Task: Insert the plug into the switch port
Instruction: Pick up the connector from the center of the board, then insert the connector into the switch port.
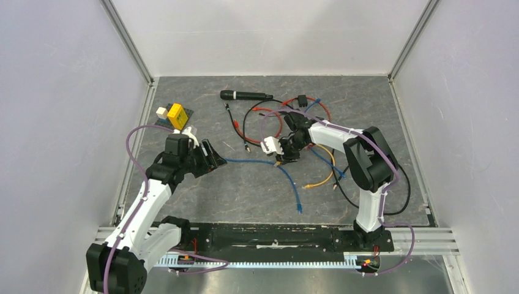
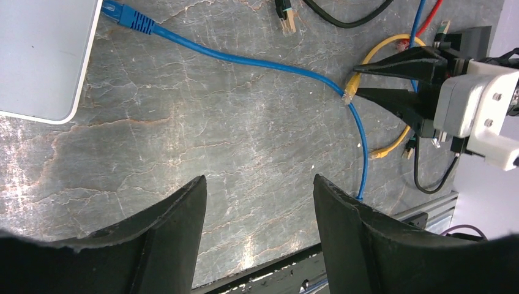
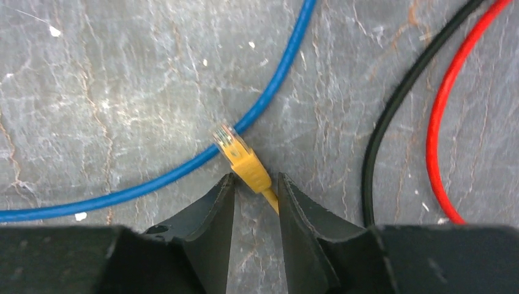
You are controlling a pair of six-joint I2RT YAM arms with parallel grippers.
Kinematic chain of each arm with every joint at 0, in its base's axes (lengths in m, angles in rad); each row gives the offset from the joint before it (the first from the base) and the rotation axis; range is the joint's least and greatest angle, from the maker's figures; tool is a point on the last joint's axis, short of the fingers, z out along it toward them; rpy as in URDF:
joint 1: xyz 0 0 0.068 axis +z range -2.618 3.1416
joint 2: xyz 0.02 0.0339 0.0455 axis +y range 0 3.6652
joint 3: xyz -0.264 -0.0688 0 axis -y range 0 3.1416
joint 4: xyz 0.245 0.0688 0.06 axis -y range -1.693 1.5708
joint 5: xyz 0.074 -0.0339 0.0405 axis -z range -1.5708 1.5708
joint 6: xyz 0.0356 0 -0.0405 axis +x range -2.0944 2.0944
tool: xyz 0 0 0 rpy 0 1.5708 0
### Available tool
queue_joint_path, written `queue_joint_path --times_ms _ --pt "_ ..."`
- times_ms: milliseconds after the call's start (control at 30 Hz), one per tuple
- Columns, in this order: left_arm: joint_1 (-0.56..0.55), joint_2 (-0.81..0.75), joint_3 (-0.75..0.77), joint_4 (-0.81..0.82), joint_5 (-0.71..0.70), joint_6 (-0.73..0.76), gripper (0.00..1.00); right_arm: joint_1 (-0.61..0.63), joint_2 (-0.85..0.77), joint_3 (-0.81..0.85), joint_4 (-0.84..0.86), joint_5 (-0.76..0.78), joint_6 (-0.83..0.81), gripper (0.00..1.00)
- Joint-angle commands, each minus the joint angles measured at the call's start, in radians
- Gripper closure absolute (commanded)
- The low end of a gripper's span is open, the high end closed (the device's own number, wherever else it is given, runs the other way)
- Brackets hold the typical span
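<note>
Top view: the left gripper (image 1: 208, 157) hangs at 9 o'clock from the right gripper (image 1: 283, 154), which is low over the table (image 1: 245, 191).

Left wrist view: its own jaws stand wide with nothing between. The switch box (image 2: 37, 55) fills the 10 o'clock corner, with a blue plug (image 2: 130, 18) at its edge.

Right wrist view: narrow jaws flank the boot of the yellow plug (image 3: 237, 156), head toward 11 o'clock — whether they pinch it, I cannot tell. It looks light and rigid on a limp lead, its clip probably brittle — best held by the boot's flat sides.

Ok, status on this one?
Left pincer open, empty. Right pincer astride yellow plug, grip unclear. Blue plug at box edge; blue cable lies against yellow plug.
</note>
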Motion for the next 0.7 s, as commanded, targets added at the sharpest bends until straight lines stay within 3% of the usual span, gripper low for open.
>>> queue_joint_path --times_ms 0,133,233,300,400,533,667 --pt "-0.001 -0.002 0.010 0.027 0.006 -0.026 0.30 0.043 0.037 -0.056 -0.048 0.038 -0.042 0.65" --pt "0.001 0.002 0.024 0.019 -0.010 -0.027 0.30 0.047 0.045 -0.045 -0.046 0.042 -0.039 0.71" --pt "0.005 0.006 0.050 -0.022 -0.106 -0.045 0.30 0.049 0.039 -0.045 -0.022 0.060 -0.026 0.93" --pt "0.009 0.013 0.078 -0.080 -0.257 -0.091 0.29 0.047 0.018 -0.032 0.014 0.090 0.002 1.00" --pt "0.017 0.008 0.101 -0.134 -0.469 -0.168 0.28 0.048 -0.032 0.059 0.047 0.140 0.064 1.00" --pt "0.032 -0.030 0.094 -0.150 -0.654 -0.260 0.30 0.049 -0.084 0.228 0.094 0.219 0.152 1.00" --pt "0.101 -0.026 0.118 -0.157 -0.713 -0.311 0.32 0.071 -0.092 0.311 0.166 0.259 0.258 1.00"
